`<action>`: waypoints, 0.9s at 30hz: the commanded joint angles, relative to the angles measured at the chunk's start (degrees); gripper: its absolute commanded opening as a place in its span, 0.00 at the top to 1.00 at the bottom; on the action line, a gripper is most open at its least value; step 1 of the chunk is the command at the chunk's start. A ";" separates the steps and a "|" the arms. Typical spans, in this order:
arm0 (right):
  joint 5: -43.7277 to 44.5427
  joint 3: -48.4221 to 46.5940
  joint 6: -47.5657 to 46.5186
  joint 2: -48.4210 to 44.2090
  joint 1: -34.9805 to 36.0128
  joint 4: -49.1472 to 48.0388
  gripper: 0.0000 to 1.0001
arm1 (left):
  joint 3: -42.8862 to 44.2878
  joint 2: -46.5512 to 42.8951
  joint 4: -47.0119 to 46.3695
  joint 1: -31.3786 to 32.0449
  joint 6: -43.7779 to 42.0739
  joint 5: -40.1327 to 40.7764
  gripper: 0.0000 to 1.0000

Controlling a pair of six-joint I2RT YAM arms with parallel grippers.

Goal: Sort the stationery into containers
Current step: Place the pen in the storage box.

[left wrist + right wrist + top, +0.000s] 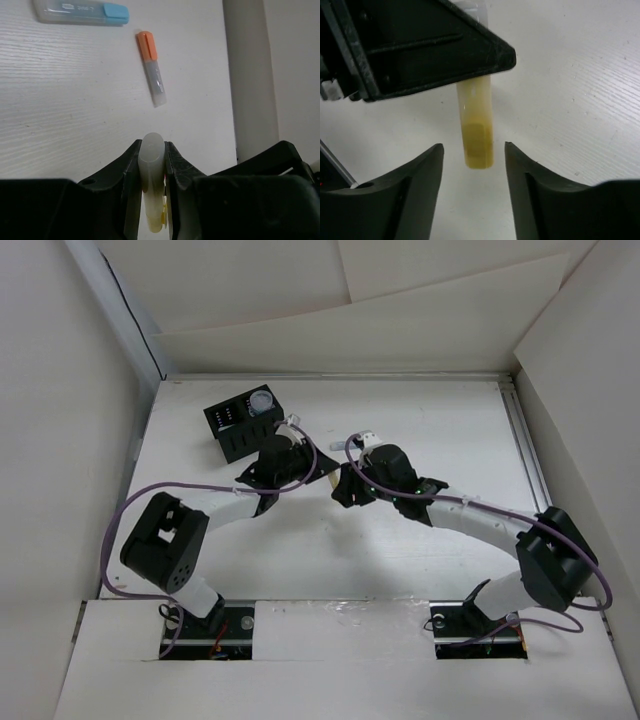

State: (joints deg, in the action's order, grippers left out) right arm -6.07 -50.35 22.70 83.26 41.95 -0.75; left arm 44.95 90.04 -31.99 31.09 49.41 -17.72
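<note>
Left wrist view: the left fingers (153,150) are squeezed tight on a yellow stick (152,185), and its pale end pokes out past them. Down on the white counter (60,100) lie a blue stick (82,11) and an orange stick (151,67), near each other but not touching. From the right wrist, the right fingers (472,148) are spread wide and hold nothing. The stick's yellow end hangs between them without touching. From the top, the black box (232,428) sits far back on the left, with a round white thing (262,400) in its corner part.
</note>
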 commanded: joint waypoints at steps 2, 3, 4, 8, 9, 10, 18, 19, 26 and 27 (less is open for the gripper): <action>-0.79 0.24 -0.99 -3.10 0.50 -3.82 0.36 | 3.12 -4.60 3.06 -0.51 -3.35 7.16 1.00; -0.79 0.86 -0.99 -4.50 0.50 -3.82 0.28 | 5.04 -5.13 6.29 -0.51 -4.66 9.52 1.00; -0.79 0.86 -0.99 -5.38 -0.29 -3.82 0.26 | 6.02 -5.92 7.63 -1.64 -5.19 10.32 1.00; -0.26 3.14 -1.52 -9.60 -1.78 -4.34 0.24 | 10.15 -7.15 11.76 -5.51 -6.25 15.14 1.00; -0.26 3.15 -1.52 -10.31 -2.48 -4.34 0.24 | 11.29 -7.77 12.82 -7.08 -6.25 17.34 1.00; -0.26 3.85 -0.99 -10.84 -2.49 -4.87 0.24 | 14.00 -7.77 15.18 -7.79 -6.95 19.54 1.00; -0.26 4.38 0.07 -11.90 -3.02 -4.87 0.24 | 29.75 -4.62 25.66 -11.13 -13.02 45.31 1.00; -0.26 4.38 0.07 -12.51 -3.02 -4.87 0.24 | 30.80 -3.04 26.62 -13.84 -13.02 45.31 1.00; 0.79 4.91 0.07 -13.57 -3.54 -4.87 0.24 | 33.54 1.27 29.96 -23.35 -13.54 47.76 1.00; 0.79 4.91 0.07 -13.57 -3.55 -4.87 0.24 | 33.54 2.06 30.58 -24.05 -14.07 48.90 1.00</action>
State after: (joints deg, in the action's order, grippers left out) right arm -6.22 -45.91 22.48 71.22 38.96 -2.61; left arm 77.30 90.65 -4.99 8.34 37.34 26.28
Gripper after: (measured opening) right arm 0.764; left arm 0.163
